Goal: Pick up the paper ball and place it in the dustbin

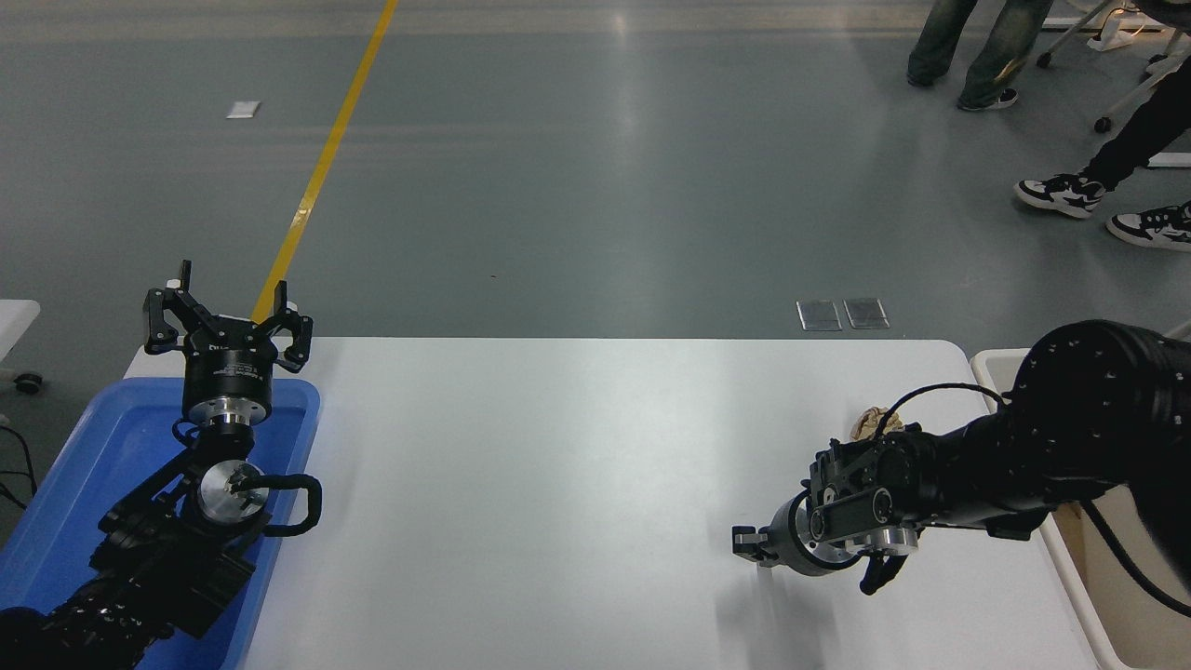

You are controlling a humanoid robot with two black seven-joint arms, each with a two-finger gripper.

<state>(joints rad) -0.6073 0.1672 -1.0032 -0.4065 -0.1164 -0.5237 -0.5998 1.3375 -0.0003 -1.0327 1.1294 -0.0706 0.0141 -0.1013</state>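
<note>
Reaching past the paper ball (875,422), my right gripper (809,556) (grip state unreadable) should swing back over it before descending.

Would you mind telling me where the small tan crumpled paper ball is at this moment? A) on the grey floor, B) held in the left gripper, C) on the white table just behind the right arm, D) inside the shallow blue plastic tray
C: the small tan crumpled paper ball lies on the white table, partly hidden behind the right arm, near the cream-beige bin.
</note>
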